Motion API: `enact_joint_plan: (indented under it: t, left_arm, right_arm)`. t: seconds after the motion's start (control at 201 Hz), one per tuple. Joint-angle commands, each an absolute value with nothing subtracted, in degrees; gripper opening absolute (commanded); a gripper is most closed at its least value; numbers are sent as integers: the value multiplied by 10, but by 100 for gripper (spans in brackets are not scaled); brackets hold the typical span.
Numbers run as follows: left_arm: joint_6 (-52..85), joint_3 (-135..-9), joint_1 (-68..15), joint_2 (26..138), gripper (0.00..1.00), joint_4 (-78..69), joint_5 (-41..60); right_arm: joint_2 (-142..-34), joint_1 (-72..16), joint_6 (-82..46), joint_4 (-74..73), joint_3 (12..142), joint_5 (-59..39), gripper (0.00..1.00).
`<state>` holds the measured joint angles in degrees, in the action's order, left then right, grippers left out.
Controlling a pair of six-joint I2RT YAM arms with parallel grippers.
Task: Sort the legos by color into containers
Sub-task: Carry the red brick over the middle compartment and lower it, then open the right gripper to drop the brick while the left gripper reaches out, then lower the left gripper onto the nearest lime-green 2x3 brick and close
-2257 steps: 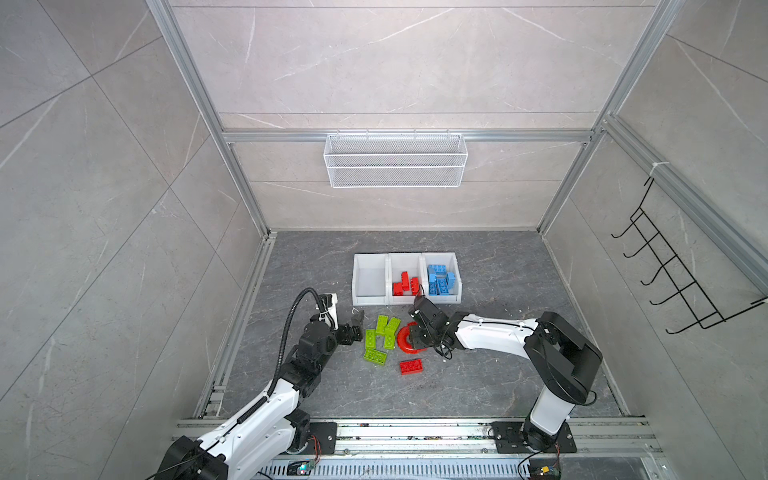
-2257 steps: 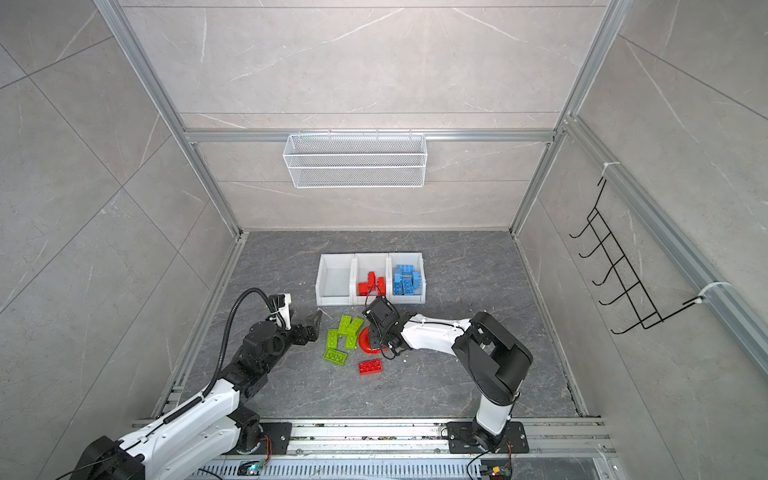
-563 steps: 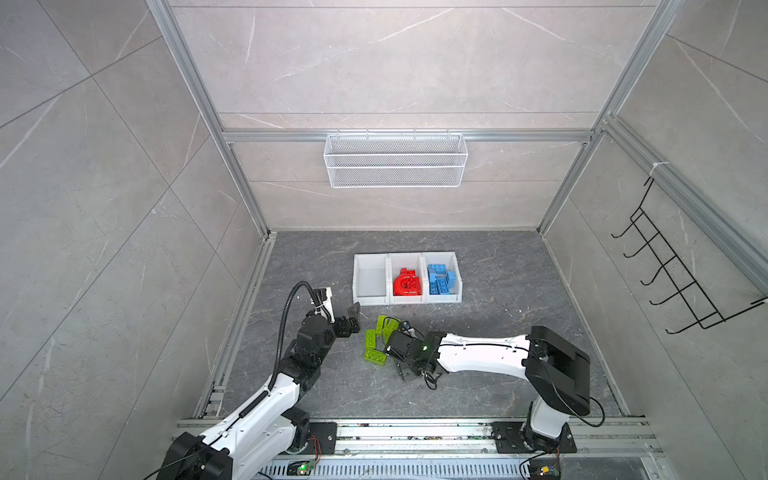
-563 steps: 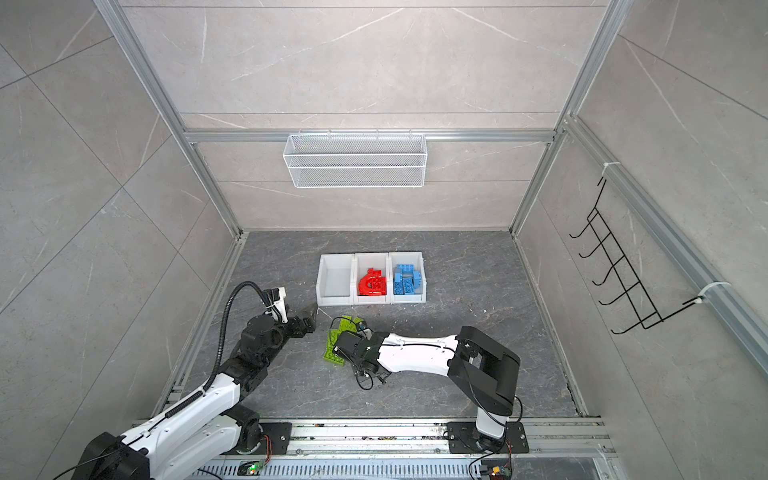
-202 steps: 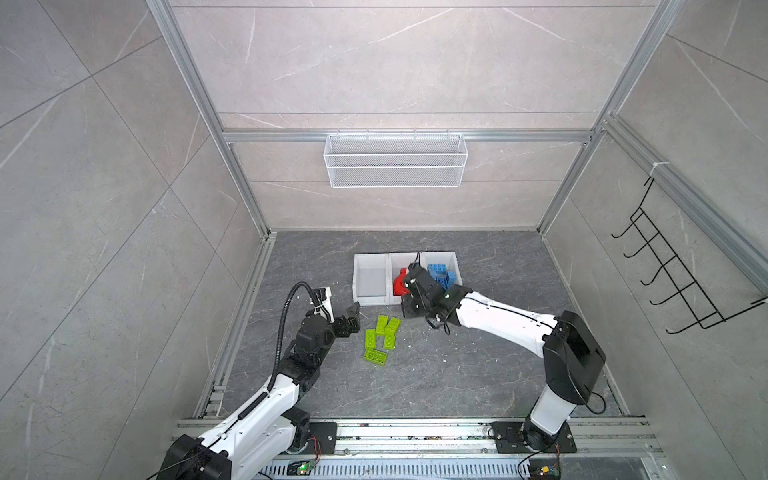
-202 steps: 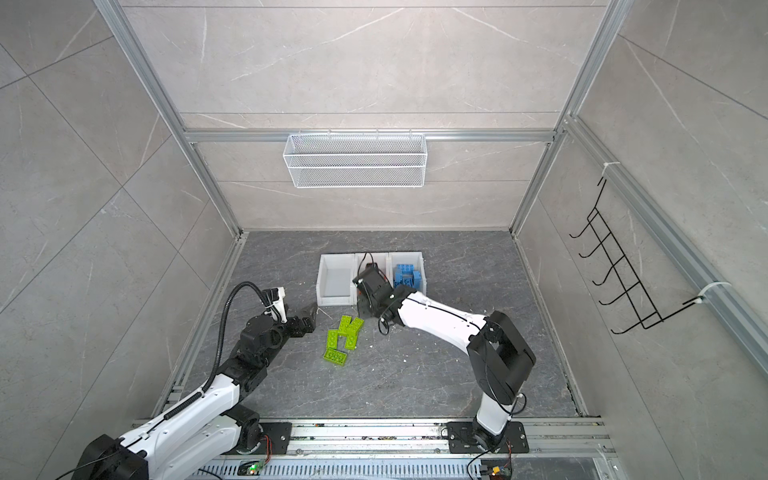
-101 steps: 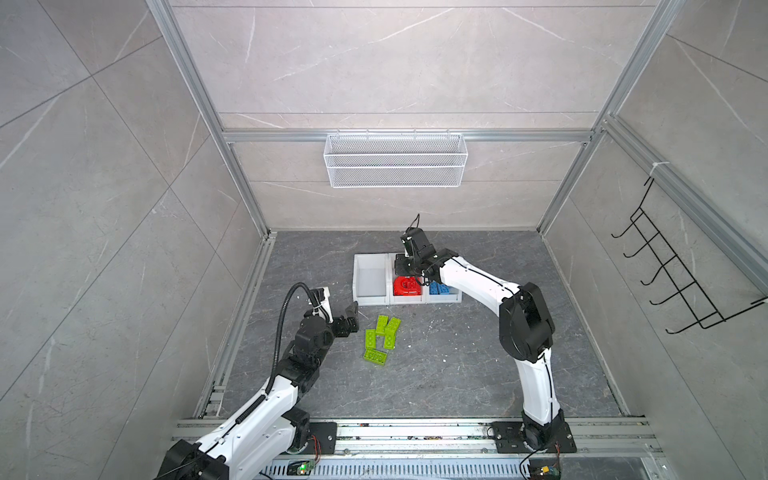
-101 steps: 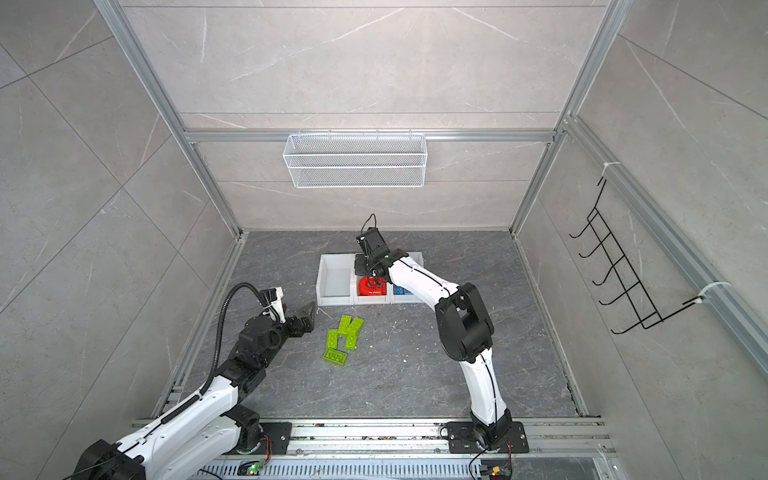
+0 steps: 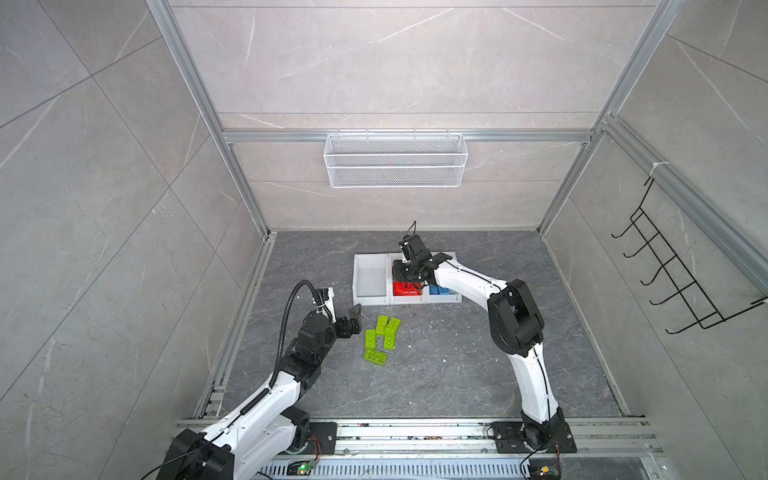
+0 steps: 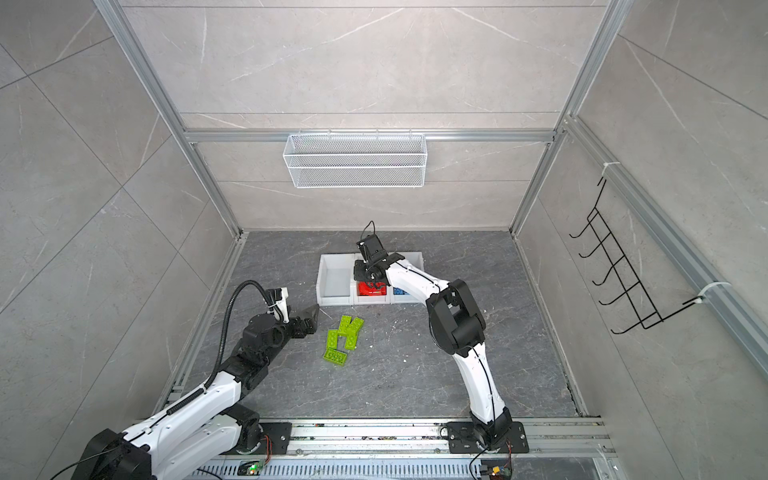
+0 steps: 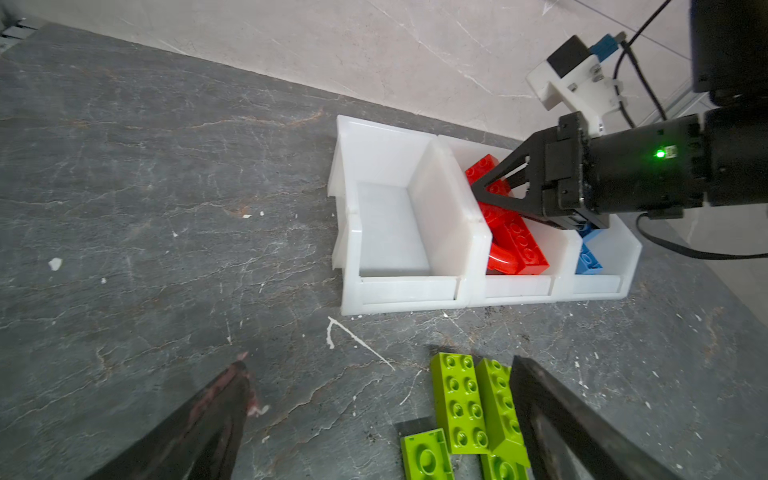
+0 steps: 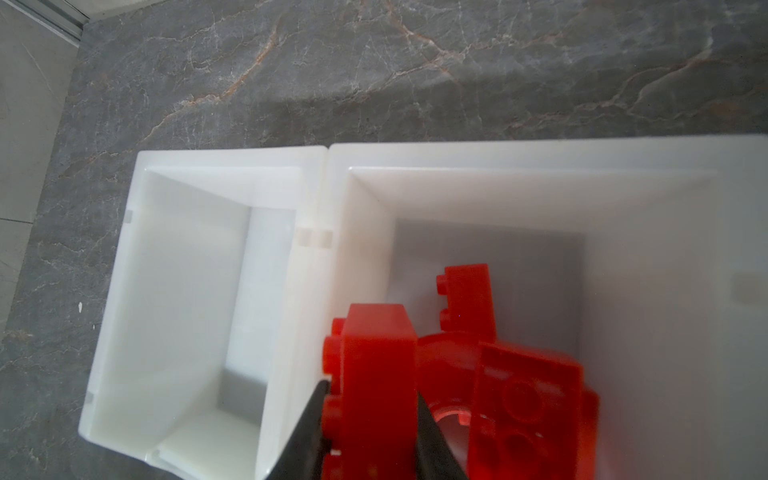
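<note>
Right wrist view: a red rectangular plastic brick (image 12: 376,353) is seen clamped on edge between the two black fingers of the right gripper (image 12: 370,399), with one finger pressed against each broad side. The brick is held directly above the middle white plastic bin (image 12: 540,153), over other red pieces (image 12: 528,390) already lying inside, presumably so that it can be dropped among its own colour. It is judged that the jaws need only be parted for the piece to fall in. The wall shared with the empty white bin (image 12: 208,160) lies close beside the brick, so a release too near that edge could be misdirected. In a top view, blue bricks (image 9: 439,289) are seen in the bin on the other side. The left gripper (image 9: 352,318) is positioned low beside the lime-green plastic bricks (image 9: 390,334) on the grey marbled tabletop (image 9: 457,374). Its jaws are spread wide with nothing between them, apparently ready for the green pieces, which are not yet sorted.
</note>
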<state>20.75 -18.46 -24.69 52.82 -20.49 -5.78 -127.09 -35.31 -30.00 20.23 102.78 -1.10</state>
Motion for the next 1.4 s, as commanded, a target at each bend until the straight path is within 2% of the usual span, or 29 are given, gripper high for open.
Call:
enact_joint_plan:
  t: [0.0,0.154,0.234,0.413,0.548,0.662,0.752,0.901,1.1,1.394]
  left_arm:
    - [194,-215,-242,528,100,-212,-27]
    - [193,-231,-243,528,100,-178,-28]
    - [213,-265,-243,526,100,-91,-49]
    - [272,-311,-263,506,100,117,-47]
    - [290,-327,-328,504,100,219,-54]
    - [311,-324,-412,519,100,239,-77]
    - [320,-332,-477,548,100,251,-131]
    - [310,-369,-569,636,100,271,-218]
    - [328,-452,-619,779,100,325,-289]
    - [340,-416,-606,767,99,274,-273]
  right_arm:
    - [-1263,-353,-303,186,1019,-16,33]
    - [-1254,-352,-301,188,1013,-15,46]
    - [-1231,-352,-301,178,992,-15,52]
    - [-1087,-352,-313,62,850,-39,56]
    - [-963,-353,-328,-36,701,-69,61]
    - [-863,-353,-336,-96,583,-37,62]
    - [-810,-353,-334,-133,534,-21,62]
    - [-797,-352,-333,-151,527,-51,63]
    - [-819,-352,-326,-134,539,-53,65]
    - [-791,-349,-305,-121,520,-29,66]
